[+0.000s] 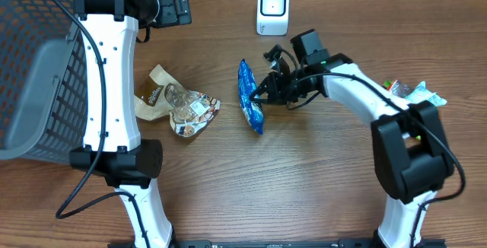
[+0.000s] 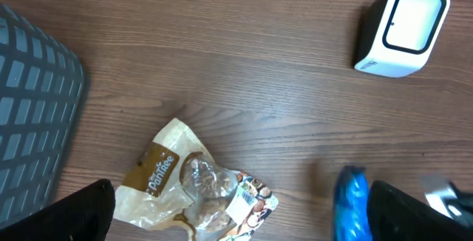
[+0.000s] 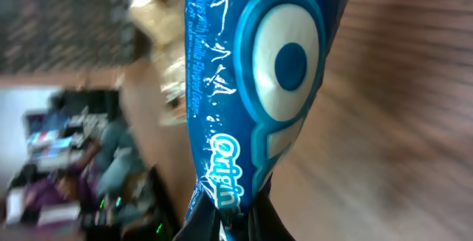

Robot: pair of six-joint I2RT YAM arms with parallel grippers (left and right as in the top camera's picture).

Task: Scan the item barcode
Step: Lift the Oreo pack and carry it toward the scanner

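From overhead, our right gripper (image 1: 264, 90) is closed on the side of the blue crinkly foil snack packet (image 1: 249, 96), which is held edge-up above mid-counter below the white box-shaped scanner (image 1: 272, 8); our left gripper (image 1: 173, 6) hangs wide open and empty. The left wrist view catches only the packet's end. In the right wrist view its crimped seam is pinched; we judge the packet light, soft and slippery, so the seam is the firmest hold.

A grey mesh basket (image 1: 38, 88) is sitting at the wooden table's (image 1: 304, 187) left edge. A tan snack bag (image 1: 179, 105) is lying near it.
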